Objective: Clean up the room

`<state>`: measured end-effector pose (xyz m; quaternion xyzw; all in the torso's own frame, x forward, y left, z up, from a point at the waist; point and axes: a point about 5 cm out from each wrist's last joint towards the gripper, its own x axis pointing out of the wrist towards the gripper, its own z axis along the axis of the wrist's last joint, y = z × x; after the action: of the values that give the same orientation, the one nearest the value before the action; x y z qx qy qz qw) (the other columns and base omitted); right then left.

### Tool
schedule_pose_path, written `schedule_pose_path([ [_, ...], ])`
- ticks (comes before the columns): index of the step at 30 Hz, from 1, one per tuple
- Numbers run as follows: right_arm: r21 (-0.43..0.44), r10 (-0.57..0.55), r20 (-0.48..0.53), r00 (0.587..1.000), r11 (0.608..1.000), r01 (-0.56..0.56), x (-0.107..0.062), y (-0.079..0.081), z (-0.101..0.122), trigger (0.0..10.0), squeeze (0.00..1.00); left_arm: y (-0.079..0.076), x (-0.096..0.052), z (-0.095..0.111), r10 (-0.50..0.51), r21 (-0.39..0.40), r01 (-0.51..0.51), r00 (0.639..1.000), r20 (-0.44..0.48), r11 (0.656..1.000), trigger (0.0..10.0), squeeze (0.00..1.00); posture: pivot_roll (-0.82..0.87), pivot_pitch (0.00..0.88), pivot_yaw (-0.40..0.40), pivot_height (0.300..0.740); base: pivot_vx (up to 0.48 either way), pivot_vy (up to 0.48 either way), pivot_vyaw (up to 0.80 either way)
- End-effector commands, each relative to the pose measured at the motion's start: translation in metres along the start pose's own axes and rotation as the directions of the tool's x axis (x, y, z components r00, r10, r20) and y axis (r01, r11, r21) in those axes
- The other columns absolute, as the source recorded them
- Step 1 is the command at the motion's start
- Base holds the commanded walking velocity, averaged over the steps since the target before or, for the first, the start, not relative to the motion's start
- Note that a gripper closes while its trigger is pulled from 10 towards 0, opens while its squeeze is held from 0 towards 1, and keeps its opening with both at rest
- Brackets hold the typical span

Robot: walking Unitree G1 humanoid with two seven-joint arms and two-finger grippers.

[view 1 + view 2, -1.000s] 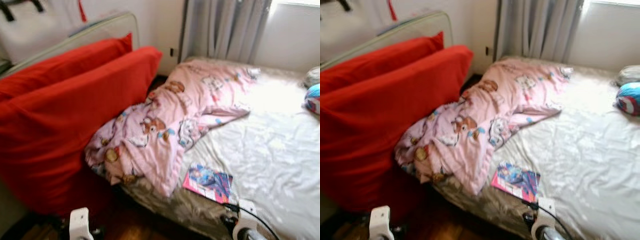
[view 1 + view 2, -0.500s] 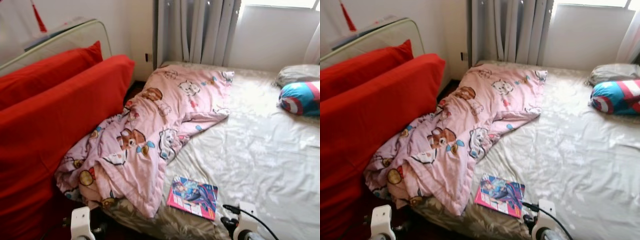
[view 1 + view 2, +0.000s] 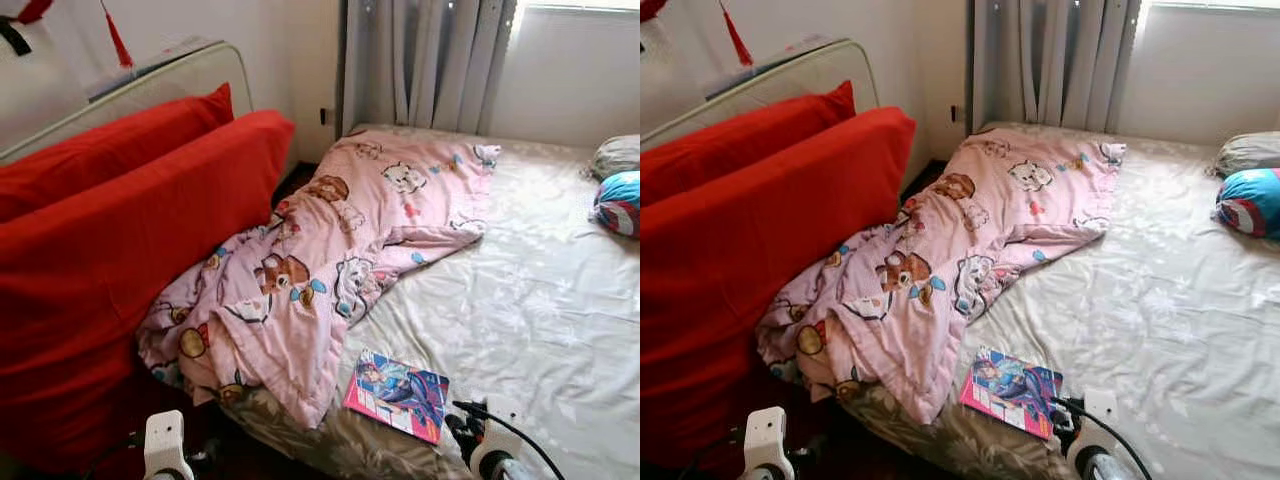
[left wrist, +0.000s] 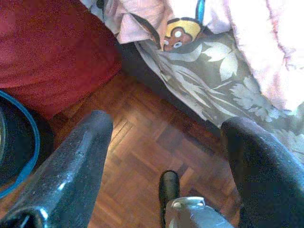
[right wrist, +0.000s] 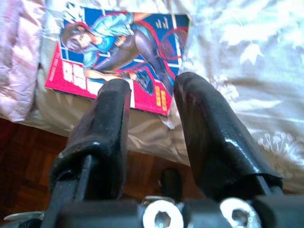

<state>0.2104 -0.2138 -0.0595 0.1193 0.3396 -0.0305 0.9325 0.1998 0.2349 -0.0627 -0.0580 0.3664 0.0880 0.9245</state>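
A colourful comic book (image 3: pixel 397 394) lies flat on the pale bed sheet (image 3: pixel 530 300), close to the bed's front edge. To its left, a crumpled pink blanket (image 3: pixel 320 260) with cartoon animals spills over the bed's left side. My right gripper (image 5: pixel 152 85) hangs open just before the comic book (image 5: pixel 118 52), with nothing between its fingers; its wrist (image 3: pixel 490 455) shows at the bed's front edge. Low beside the bed, my left gripper (image 4: pixel 168 126) is open wide above the wooden floor (image 4: pixel 142 156), empty.
Large red cushions (image 3: pixel 120 230) lean against a pale frame (image 3: pixel 170 75) on the left, touching the blanket. A blue and red pillow (image 3: pixel 620 203) and a grey pillow (image 3: pixel 618 155) sit at the far right. Grey curtains (image 3: pixel 420 60) hang behind the bed.
The head camera swung right, then partly back left, so the whole scene shifted. The comic book, blanket and pillows lie as before.
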Motion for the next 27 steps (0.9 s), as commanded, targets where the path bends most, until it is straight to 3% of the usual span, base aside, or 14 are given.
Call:
schedule_pose_path([
  [1,0.002,0.008,0.034,0.999,1.000,-0.008,0.000,0.001,0.002,10.0,0.00,0.004,-0.001,0.001,0.005,-0.016,-0.005,1.000,0.025,1.000,10.0,0.00,-0.07,0.000,0.058,0.740,0.000,0.000,0.00],
  [6,-0.010,-0.010,0.103,0.995,1.000,0.011,-0.003,-0.001,0.004,10.0,0.00,0.006,-0.004,0.005,0.025,-0.053,-0.019,0.993,0.114,0.998,10.0,0.00,-0.08,0.000,0.056,0.740,0.000,0.000,0.00],
  [8,-0.001,-0.016,0.119,0.993,1.000,0.016,-0.004,-0.002,0.005,10.0,0.00,-0.018,0.009,0.077,-0.032,0.005,0.032,0.939,0.342,0.999,10.0,0.00,-0.09,0.000,0.053,0.740,0.000,0.000,0.00],
  [9,0.007,-0.020,0.137,0.990,1.000,0.019,-0.005,-0.003,0.005,10.0,0.00,-0.033,0.009,0.121,-0.063,0.033,0.054,0.874,0.482,0.998,10.0,0.00,-0.09,0.000,0.048,0.740,0.000,0.000,0.00],
  [12,-0.048,0.019,0.154,0.988,0.999,-0.012,-0.006,-0.003,0.008,10.0,0.00,-0.035,0.005,0.132,-0.074,0.063,0.046,0.835,0.545,0.997,10.0,0.00,-0.08,0.000,0.027,0.740,0.000,0.000,0.00],
  [17,-0.061,0.011,0.156,0.988,0.998,-0.001,-0.008,-0.006,0.005,10.0,0.00,-0.036,0.003,0.139,-0.072,0.055,0.048,0.807,0.586,0.997,10.0,0.00,-0.07,0.000,0.001,0.740,0.000,0.000,0.00],
  [23,-0.076,0.004,0.177,0.984,0.997,0.010,-0.013,-0.008,-0.002,10.0,0.00,-0.036,0.001,0.135,-0.080,0.066,0.050,0.793,0.604,0.997,10.0,0.00,-0.07,0.000,-0.004,0.740,0.000,0.000,0.00],
  [27,-0.034,-0.005,0.206,0.978,0.999,0.013,-0.017,-0.009,-0.007,10.0,0.00,-0.034,-0.002,0.126,-0.101,0.096,0.054,0.790,0.605,0.994,10.0,0.00,-0.08,0.000,-0.004,0.740,0.000,0.000,0.00],
])
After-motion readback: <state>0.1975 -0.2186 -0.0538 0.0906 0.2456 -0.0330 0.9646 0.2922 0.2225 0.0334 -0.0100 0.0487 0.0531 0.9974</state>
